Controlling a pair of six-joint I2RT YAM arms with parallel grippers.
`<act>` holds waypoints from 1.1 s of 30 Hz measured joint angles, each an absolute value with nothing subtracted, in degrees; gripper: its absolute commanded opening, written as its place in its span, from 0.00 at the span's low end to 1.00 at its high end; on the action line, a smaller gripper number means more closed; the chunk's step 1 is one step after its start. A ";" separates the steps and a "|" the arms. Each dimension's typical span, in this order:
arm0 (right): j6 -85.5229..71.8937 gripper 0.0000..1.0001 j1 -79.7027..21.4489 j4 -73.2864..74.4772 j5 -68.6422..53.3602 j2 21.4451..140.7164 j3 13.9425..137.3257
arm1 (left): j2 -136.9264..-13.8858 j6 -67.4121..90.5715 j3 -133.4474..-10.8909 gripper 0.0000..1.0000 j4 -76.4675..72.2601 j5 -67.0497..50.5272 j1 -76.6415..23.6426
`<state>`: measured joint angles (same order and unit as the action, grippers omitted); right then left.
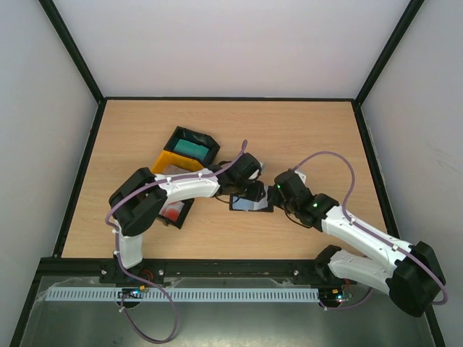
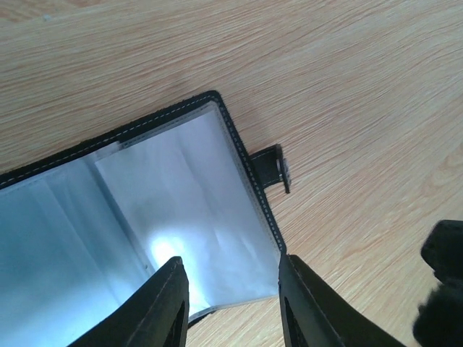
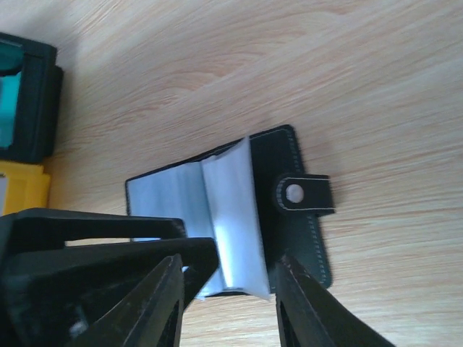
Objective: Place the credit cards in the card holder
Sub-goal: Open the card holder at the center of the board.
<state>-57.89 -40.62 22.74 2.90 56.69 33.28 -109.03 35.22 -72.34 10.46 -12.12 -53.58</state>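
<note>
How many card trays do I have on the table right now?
3. Black tray of teal cards farthest back; yellow tray against its near-left side; second black tray nearest, partly under the left arm, which may hide more.

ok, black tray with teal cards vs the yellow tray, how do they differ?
The black tray shows in full, teal cards inside; the yellow tray is partly under the left arm, contents unclear. The black tray lies behind the yellow tray, farther from the robot. Both sit left of the card holder.
</note>
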 measured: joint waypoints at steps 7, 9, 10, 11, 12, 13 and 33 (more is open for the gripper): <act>-55.13 0.13 -40.62 19.57 -3.18 60.69 35.53 | -108.62 34.85 -72.27 0.33 12.34 -11.55 -52.88; -54.78 0.13 -40.62 18.52 -4.71 61.93 35.53 | -107.44 34.85 -71.79 0.35 12.86 -10.96 -52.38; -54.63 0.13 -40.62 17.85 -5.74 62.78 35.53 | -106.63 34.85 -71.40 0.39 13.17 -10.61 -52.10; -54.48 0.15 -40.62 17.21 -6.33 63.57 35.53 | -105.34 34.87 -70.76 0.45 13.63 -10.09 -51.68; -54.30 0.18 -40.62 16.34 -7.25 64.69 35.53 | -103.85 34.83 -70.06 0.49 14.26 -9.52 -51.18; -54.02 0.20 -40.62 15.62 -8.16 66.08 35.68 | -102.21 34.87 -69.34 0.52 15.11 -8.91 -50.63; -49.50 0.24 -40.73 9.45 -16.25 84.86 42.13 | -68.55 39.18 -45.58 0.48 40.80 2.87 -29.45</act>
